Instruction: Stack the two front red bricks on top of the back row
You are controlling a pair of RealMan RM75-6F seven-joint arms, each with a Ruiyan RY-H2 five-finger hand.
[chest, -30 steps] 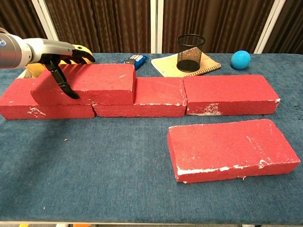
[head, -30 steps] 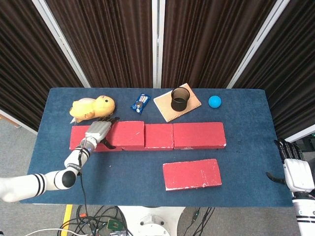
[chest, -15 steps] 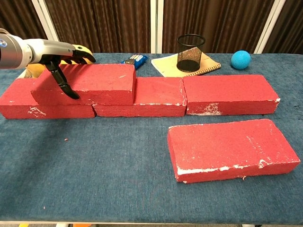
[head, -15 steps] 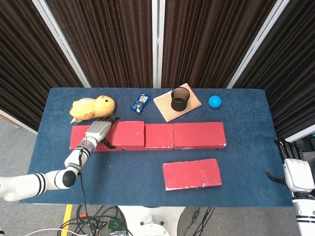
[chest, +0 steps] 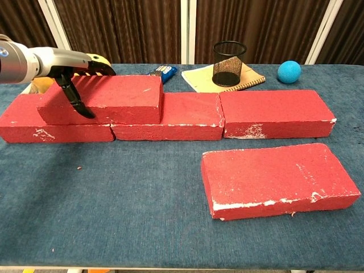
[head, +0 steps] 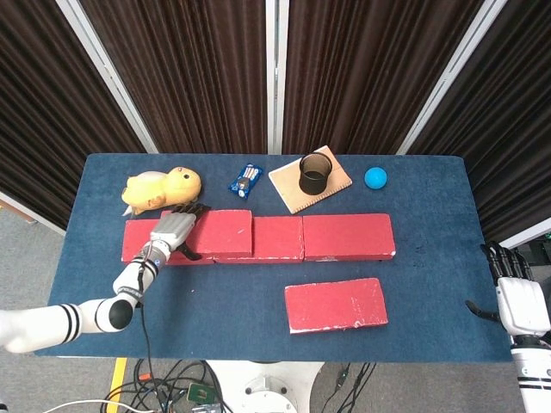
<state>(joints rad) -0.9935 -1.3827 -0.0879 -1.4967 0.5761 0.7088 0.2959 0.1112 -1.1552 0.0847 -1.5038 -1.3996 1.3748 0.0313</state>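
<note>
Three red bricks form the back row (head: 349,237) across the blue table (head: 215,301). A further red brick (chest: 114,99) lies on top of the row's left part. My left hand (head: 172,229) grips that top brick at its left end, with the thumb on the front face and the fingers (chest: 99,69) over the back edge. One red brick (chest: 278,177) lies flat alone in front, right of centre. Beyond the table's right edge my right hand (head: 516,301) is held above table height, fingers apart and holding nothing.
Behind the row lie a yellow plush toy (head: 162,188), a blue packet (head: 246,179), a black mesh cup (head: 315,174) on a tan notebook (head: 288,185), and a blue ball (head: 375,177). Cables hang below the table's front edge.
The top brick has shifted slightly toward the back in my left hand's grip. The right hand and the front brick have not moved.
</note>
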